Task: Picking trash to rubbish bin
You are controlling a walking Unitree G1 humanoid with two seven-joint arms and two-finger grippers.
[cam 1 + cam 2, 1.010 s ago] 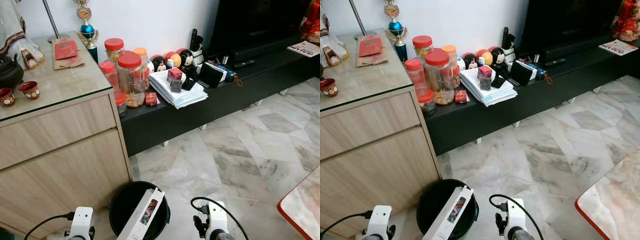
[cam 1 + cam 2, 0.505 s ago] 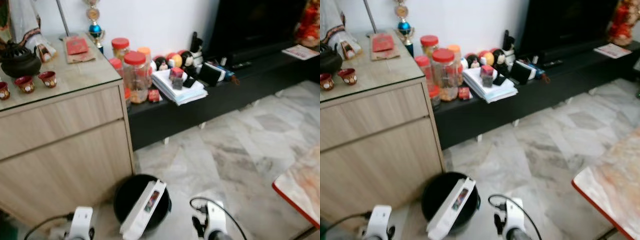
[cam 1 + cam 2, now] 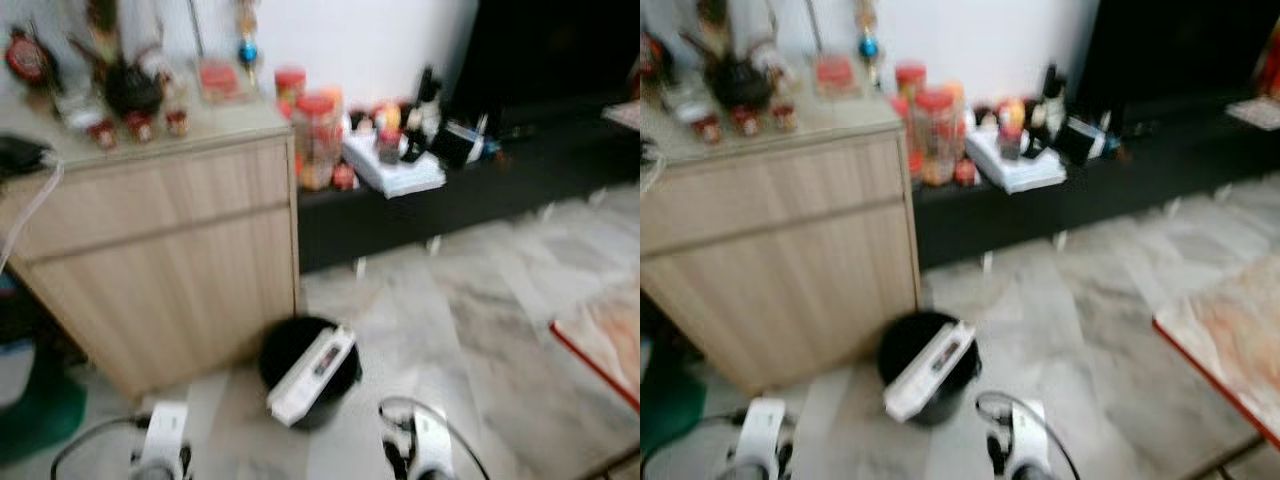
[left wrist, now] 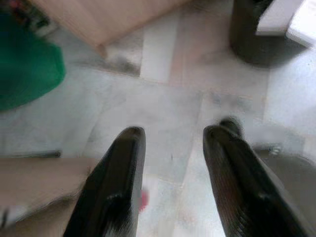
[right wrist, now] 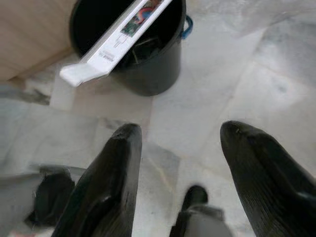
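The long white box (image 3: 312, 374) lies propped across the rim of the black bin (image 5: 148, 74) by the wooden cabinet (image 3: 160, 260), both the left claw (image 4: 173, 148) and right claw (image 5: 180, 143) hanging wide and empty, so the drop looks done and fresh trash needs finding next.

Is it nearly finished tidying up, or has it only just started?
One piece looks binned: a long white box leans out of the black bin on the marble floor. Nothing is in hand; both the left end effector and right end effector hang open. No other floor trash is clear in these blurred views.
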